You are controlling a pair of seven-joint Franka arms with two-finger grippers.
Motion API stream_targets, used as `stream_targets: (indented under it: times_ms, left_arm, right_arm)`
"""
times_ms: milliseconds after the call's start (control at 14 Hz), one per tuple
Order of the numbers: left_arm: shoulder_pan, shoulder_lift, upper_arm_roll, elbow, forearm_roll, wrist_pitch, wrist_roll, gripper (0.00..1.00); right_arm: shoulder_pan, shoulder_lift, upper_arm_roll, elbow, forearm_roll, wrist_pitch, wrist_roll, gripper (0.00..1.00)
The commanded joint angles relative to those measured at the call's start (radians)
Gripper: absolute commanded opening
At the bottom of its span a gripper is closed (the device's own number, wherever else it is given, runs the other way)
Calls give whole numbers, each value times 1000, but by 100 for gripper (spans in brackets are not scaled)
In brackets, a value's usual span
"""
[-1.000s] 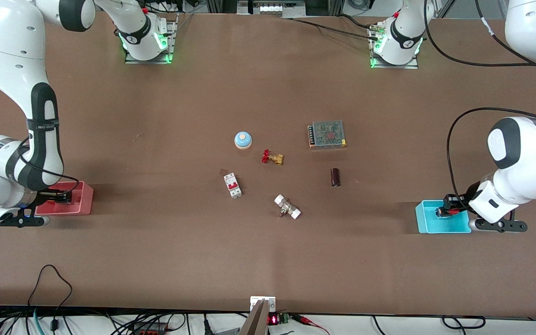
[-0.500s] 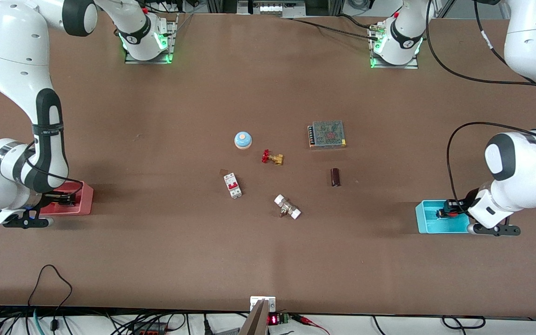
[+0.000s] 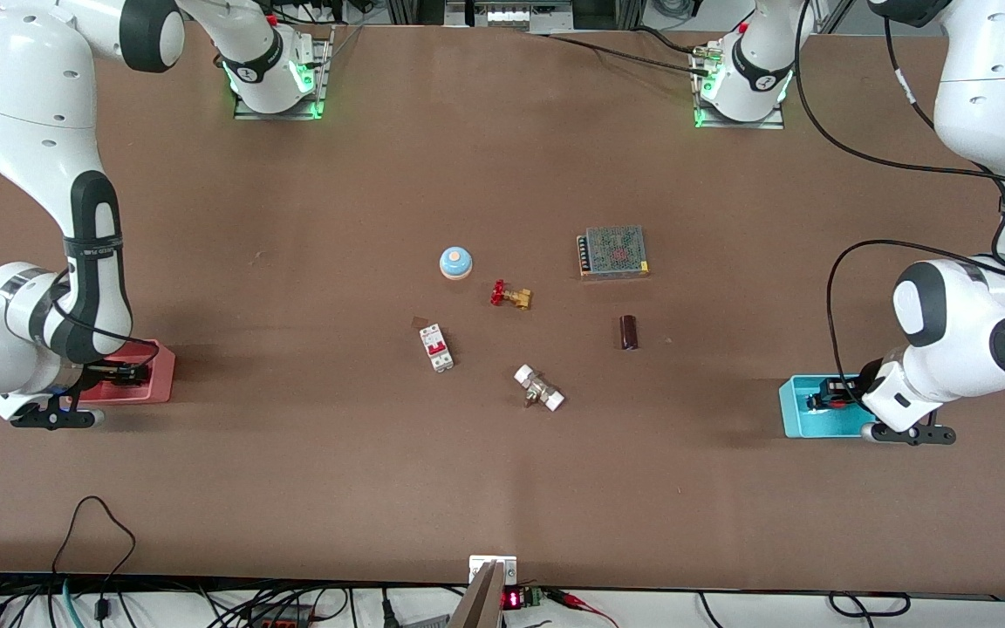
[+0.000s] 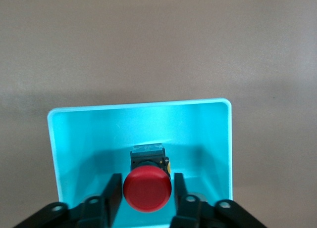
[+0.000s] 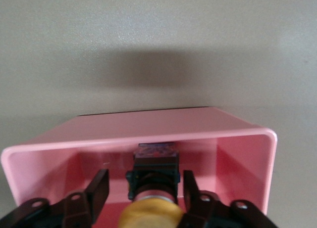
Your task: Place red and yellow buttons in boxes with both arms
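The red button lies in the cyan box, its black base toward the box's wall. My left gripper is down inside that box, open, with a finger on each side of the cap and a small gap at each. In the front view my left gripper is over the cyan box. The yellow button lies in the pink box. My right gripper is open around the button, fingers clear of its black base. In the front view my right gripper is in the pink box, where the yellow button is hidden.
In the middle of the table lie a blue dome on a tan base, a red-handled brass valve, a white circuit breaker, a metal mesh-topped unit, a dark cylinder and a white-ended fitting.
My left gripper has moved a little across the cyan box toward the table's middle. My right arm's wrist has shifted slightly at the pink box. The things in the middle have not moved.
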Motion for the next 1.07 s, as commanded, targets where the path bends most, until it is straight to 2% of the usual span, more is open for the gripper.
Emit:
stream_targets:
  times_ms: [0, 143, 286, 429, 643, 786, 1000]
  left_arm:
    - [-2, 5, -6, 27, 20, -3, 4, 76]
    - [-7, -2, -6, 30, 20, -3, -9, 93]
    - [-8, -38, -8, 28, 20, -11, -24, 100]
    - [-8, -92, -9, 25, 21, -37, -52, 100]
    - [-8, -178, -20, 25, 21, -158, -101, 100]
    - [-14, -234, -22, 22, 23, -221, -99, 100]
    - [-19, -333, -22, 16, 23, -303, -98, 100]
  right_arm:
    - [-2, -27, 7, 7, 24, -8, -21, 100]
    - [-2, -76, 4, 10, 24, -34, -23, 100]
    - [-4, -131, -1, 8, 22, -68, -23, 100]
    - [-2, -192, -3, 11, 19, -109, -24, 100]
    - [13, -298, 8, 11, 12, -189, -15, 100]
    - [79, -346, -1, 11, 9, -213, -9, 100]
    - [117, -430, 2, 11, 6, -293, 41, 100]
